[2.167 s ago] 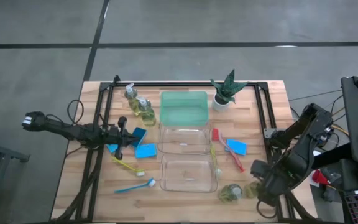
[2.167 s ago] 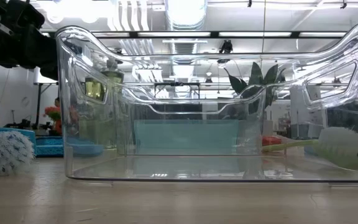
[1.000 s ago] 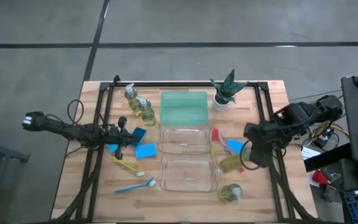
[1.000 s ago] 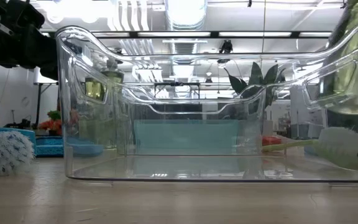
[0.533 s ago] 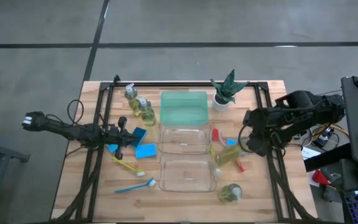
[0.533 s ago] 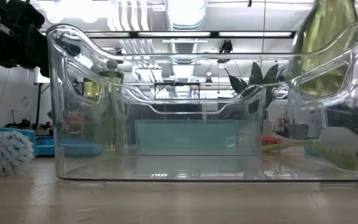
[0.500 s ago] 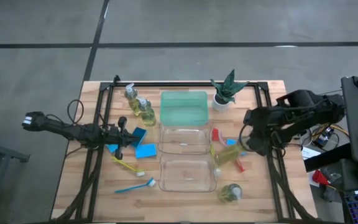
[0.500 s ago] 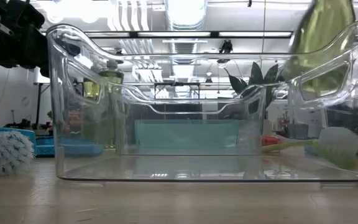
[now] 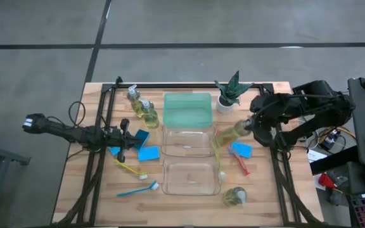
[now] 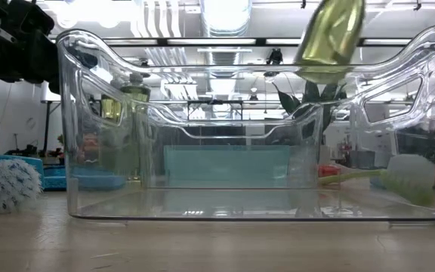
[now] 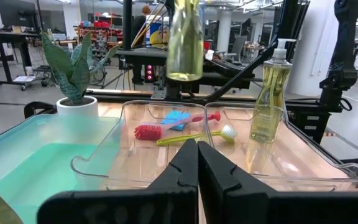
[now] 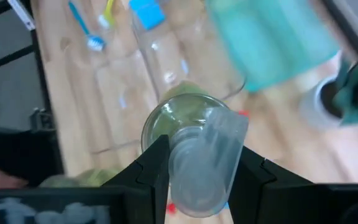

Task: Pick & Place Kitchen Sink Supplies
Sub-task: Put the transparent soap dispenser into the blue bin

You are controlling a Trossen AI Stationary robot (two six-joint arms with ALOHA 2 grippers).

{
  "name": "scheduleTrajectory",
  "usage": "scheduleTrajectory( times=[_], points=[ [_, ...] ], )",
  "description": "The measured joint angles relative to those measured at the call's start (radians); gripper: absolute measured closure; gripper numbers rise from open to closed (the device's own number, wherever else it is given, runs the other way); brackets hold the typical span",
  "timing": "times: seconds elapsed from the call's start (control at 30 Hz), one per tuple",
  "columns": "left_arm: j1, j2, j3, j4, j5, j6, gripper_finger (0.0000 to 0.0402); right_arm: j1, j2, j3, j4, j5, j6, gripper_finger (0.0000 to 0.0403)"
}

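Near bin [image 10: 225, 189] sat empty. Right gripper [image 9: 253, 124] pinched a soap bottle [image 9: 233, 132], carried tilted in the air over the middle bin's [image 9: 189, 142] right edge, probably. Risk: tilted bottle could slip or clip the rim. Left gripper [image 9: 123, 134] rested pressed together by the sponges [image 9: 146, 152].

Right gripper [image 9: 253, 125] jaws clamped, left gripper [image 9: 123, 139] jaws closed, resting

R gripper [image 9: 253, 125] + pump bottle [image 9: 232, 132]: table edge → above middle bin [image 9: 187, 143].
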Motion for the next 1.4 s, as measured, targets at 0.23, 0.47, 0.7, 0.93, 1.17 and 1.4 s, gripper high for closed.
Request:
scheduleTrajectory(
  times=[0.23, 0.47, 0.7, 0.93, 1.17, 1.4],
  points=[
    [0.000, 0.000, 0.000, 0.000, 0.000, 0.000, 0.0401, -0.011, 0.151, 0.146, 0.003, 0.055, -0.175, 0.0290],
    [0.000, 0.000, 0.000, -0.001, 0.000, 0.000, 0.0401, -0.094, 0.307, 0.302, 0.000, 0.075, -0.330, 0.0292],
    [0.000, 0.000, 0.000, -0.002, 0.000, 0.000, 0.0401, -0.211, 0.435, 0.438, 0.002, 0.061, -0.440, 0.0288],
    [0.000, 0.000, 0.000, -0.002, 0.000, 0.000, 0.0401, -0.342, 0.507, 0.442, 0.014, 0.028, -0.517, 0.0290],
    [0.000, 0.000, 0.000, -0.002, 0.000, 0.000, 0.0401, -0.461, 0.559, 0.441, 0.079, -0.046, -0.581, 0.0291],
    [0.000, 0.000, 0.000, -0.003, 0.000, 0.000, 0.0401, -0.574, 0.578, 0.440, 0.174, -0.099, -0.631, 0.0286]
  ],
)
